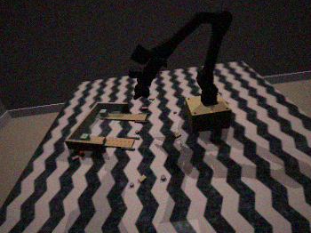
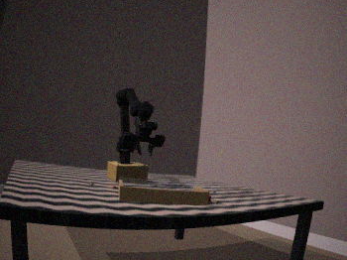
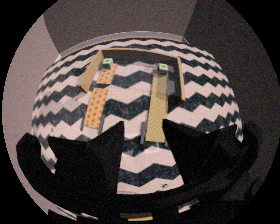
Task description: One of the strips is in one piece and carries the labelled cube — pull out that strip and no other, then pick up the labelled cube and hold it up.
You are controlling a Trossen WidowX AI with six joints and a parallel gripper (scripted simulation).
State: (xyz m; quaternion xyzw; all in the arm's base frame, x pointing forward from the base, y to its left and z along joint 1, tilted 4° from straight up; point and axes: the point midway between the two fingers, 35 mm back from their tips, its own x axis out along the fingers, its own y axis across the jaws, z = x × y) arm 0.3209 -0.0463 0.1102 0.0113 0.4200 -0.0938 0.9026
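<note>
A yellow patterned strip [image 1: 126, 116] [image 3: 157, 110] looks to be in one piece, with a pale green cube [image 1: 103, 111] [image 3: 162, 68] at its far end; the cube bears a dark mark. An orange-dotted strip [image 1: 120, 142] [image 3: 96, 107] shows a gap across it in the wrist view, with a separate far piece [image 3: 107, 75]. Another marked green cube [image 1: 84, 136] [image 3: 108, 63] is at that far end. The marks are too blurred to read. My gripper [image 1: 141, 96] [image 2: 145, 154] [image 3: 143, 123] is partly open and empty, above the table, short of the strips' near ends.
A low wooden wall [image 2: 164, 195] [image 3: 92, 72] surrounds the far parts of the strips on three sides. Thin dark rails flank the near ends. Small bits lie around, including a tan block [image 1: 142, 179], a grey piece [image 1: 163, 178] and a red piece [image 1: 81, 153].
</note>
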